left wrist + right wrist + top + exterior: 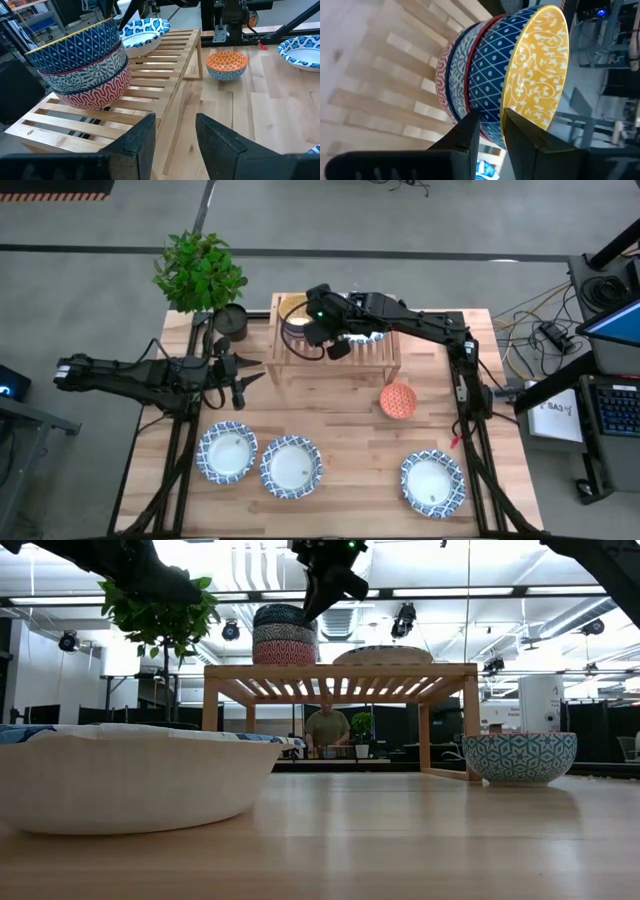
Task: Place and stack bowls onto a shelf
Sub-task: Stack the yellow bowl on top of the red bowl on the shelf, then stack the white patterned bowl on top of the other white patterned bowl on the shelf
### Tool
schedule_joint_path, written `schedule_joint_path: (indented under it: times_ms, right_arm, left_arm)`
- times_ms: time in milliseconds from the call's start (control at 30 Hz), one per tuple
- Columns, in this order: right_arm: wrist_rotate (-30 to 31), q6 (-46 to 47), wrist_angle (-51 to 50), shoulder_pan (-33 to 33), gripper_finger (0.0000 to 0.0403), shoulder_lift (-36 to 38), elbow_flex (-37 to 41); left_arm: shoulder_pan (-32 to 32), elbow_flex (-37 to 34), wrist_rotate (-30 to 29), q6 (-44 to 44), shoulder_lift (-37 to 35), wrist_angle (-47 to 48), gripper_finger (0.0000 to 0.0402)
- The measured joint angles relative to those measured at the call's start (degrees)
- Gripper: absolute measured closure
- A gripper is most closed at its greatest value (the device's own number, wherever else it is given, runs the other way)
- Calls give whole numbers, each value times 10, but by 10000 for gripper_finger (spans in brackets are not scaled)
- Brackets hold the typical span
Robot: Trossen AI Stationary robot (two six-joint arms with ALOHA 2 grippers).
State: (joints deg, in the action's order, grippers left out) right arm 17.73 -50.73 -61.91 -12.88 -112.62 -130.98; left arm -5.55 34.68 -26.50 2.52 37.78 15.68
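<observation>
- The shelf [335,355] stands at the far middle of the wooden surface [340,430], just beside a dark plant pot [230,321] that holds a leafy plant [198,268].
- On the shelf's left end sits a stack of three small bowls [82,65]: a pink patterned bowl [95,92] at the bottom, a blue-grey patterned bowl [87,74] nested in it, and on top a bowl with a dark blue dotted outside and a yellow inside [537,70].
- A wide blue-rimmed bowl [142,35] rests on the slats farther along the shelf, apart from the stack.
- The right gripper [487,132] is over the stack; its fingers straddle the rim of the yellow-lined bowl, one outside and one inside, and stand slightly apart. Whether they press on the rim cannot be told.
- The left gripper [240,375] hovers over the surface to the left of the shelf, pointing toward it, its fingers [222,137] parted with nothing between them.
- A small orange bowl [398,400] sits on the surface just right of and in front of the shelf.
- Three more wide blue-rimmed, white-centred bowls lie along the near side: two close together at left [228,453] [291,466] and one well apart at right [433,484].
- In the low view a person [326,727] shows in the room beyond the shelf.
</observation>
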Motion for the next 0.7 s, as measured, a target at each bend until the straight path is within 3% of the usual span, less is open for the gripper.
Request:
schedule_joint_path:
  times_ms: [200, 500, 700]
  right_arm:
    - [4, 79, -7, 0, 329, 1, 0]
    - [13, 106, -4, 5, 276, 7, 1]
    - [33, 193, 0, 30, 278, 27, 1]
  left_arm:
    - [0, 0, 0, 0, 0, 4, 278]
    - [0, 0, 0, 0, 0, 4, 278]
    - [0, 0, 0, 0, 0, 4, 278]
